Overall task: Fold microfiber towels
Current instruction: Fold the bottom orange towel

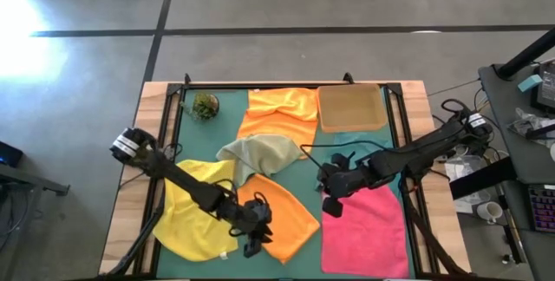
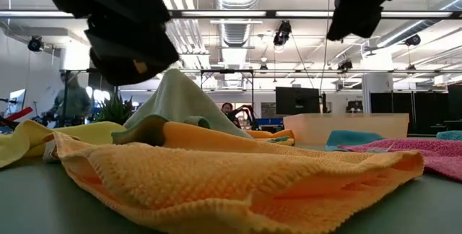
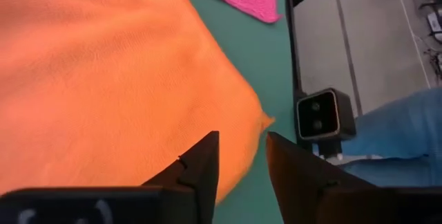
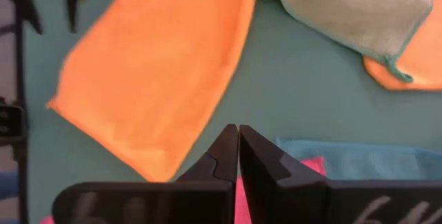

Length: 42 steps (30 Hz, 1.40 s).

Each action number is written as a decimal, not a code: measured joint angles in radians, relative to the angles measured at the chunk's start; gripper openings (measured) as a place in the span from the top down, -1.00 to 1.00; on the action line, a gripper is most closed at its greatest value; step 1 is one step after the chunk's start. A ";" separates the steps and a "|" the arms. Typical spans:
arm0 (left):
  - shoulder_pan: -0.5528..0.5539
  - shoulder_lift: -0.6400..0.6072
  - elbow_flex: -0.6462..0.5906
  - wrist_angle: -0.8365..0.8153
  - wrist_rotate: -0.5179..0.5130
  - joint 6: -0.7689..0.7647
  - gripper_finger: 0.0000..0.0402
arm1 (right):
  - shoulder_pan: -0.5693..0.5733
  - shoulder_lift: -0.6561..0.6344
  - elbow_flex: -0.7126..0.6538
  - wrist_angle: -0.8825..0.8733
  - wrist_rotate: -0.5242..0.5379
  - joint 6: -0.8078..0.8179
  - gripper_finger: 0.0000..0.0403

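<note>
My left gripper (image 3: 238, 156) hung narrowly parted over the orange towel's (image 3: 110, 79) corner, empty, while my right gripper (image 4: 238, 148) stayed out of it, pressed closed above the mat.

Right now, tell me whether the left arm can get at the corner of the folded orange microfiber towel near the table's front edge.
Probably yes. The left gripper hangs open right over the folded orange microfiber towel's corner, with only bare green mat beside it and nothing in between.

The desk (image 1: 303, 164) is covered in plain teal-green. Under the dark left tool (image 1: 257, 239) lies a plain orange towel (image 1: 282, 216), with a yellow towel (image 1: 195, 216) beside it. By the dark right tool (image 1: 332, 205) lies a pink towel (image 1: 364, 229); beyond are an olive-green towel (image 1: 264, 155) and a tan tray (image 1: 351, 107).
</note>
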 joint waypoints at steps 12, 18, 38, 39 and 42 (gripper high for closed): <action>-0.012 0.205 0.163 -0.014 0.018 -0.001 0.69 | 0.000 0.002 -0.016 -0.034 0.000 -0.002 0.96; -0.015 0.230 0.171 -0.028 0.031 -0.007 0.81 | 0.000 0.002 -0.018 -0.033 0.000 -0.012 0.96; -0.042 0.165 0.174 -0.532 0.147 0.074 0.89 | 0.000 0.002 -0.019 -0.027 0.000 -0.006 0.96; -0.044 0.157 0.175 -0.576 0.156 0.091 0.89 | 0.000 0.002 -0.019 -0.025 0.000 -0.006 0.96; -0.048 0.122 0.171 -0.721 0.164 0.149 0.89 | 0.000 0.002 -0.019 -0.023 0.000 0.005 0.96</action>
